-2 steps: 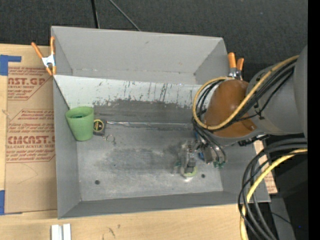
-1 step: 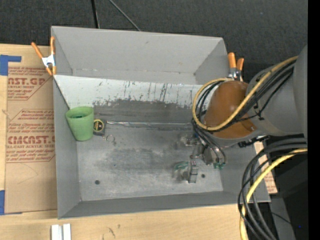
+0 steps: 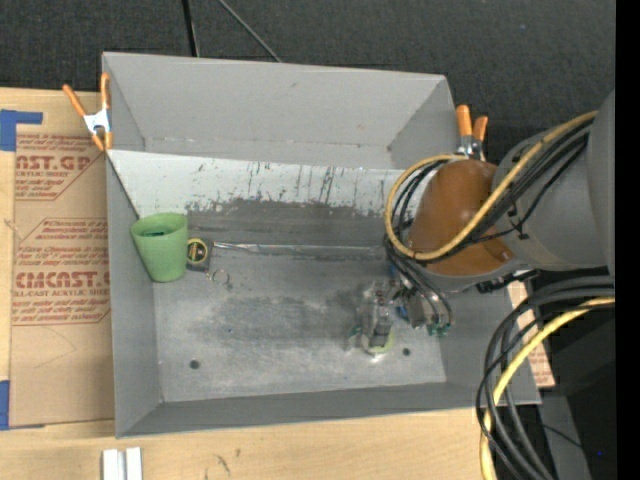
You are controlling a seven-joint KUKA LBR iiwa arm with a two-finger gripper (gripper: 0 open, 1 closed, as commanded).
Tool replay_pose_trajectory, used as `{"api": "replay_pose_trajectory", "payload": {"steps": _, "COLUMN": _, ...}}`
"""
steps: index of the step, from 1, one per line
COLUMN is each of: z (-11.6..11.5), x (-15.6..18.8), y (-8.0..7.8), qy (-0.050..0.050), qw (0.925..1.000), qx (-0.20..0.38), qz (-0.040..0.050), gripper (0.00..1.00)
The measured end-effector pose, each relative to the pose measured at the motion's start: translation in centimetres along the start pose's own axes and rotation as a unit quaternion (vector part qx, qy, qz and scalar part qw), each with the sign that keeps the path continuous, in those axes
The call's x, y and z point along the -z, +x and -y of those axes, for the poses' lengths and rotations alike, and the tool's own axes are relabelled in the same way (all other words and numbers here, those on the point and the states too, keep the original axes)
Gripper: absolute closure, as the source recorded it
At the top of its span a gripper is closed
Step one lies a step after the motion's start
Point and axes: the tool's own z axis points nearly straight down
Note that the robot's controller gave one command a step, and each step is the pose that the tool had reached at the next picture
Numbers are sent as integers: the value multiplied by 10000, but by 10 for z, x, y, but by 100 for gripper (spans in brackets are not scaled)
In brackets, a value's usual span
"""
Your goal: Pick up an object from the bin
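My gripper (image 3: 377, 334) is low in the bin's right front part, its fingers pointing down at the floor. A small pale, greenish-white thing (image 3: 378, 349) lies on the floor right at the fingertips; I cannot tell whether the fingers are closed on it. A green plastic cup (image 3: 162, 246) stands upright against the left wall, far from the gripper. A small yellow and black tape measure (image 3: 197, 253) lies just to the right of the cup, with a thin ring or cord (image 3: 217, 275) trailing from it.
The arm with its orange cover and looped cables hangs over the bin's right side. Bare scratched metal floor spreads between the cup on the left and the gripper on the right.
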Motion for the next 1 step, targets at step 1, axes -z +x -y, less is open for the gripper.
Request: {"api": "replay_pose_trajectory", "payload": {"steps": 1, "z": 0, "x": -2, "y": 2, "qy": -1, "qw": 10000, "qx": 1, "qz": -25, "gripper": 0}}
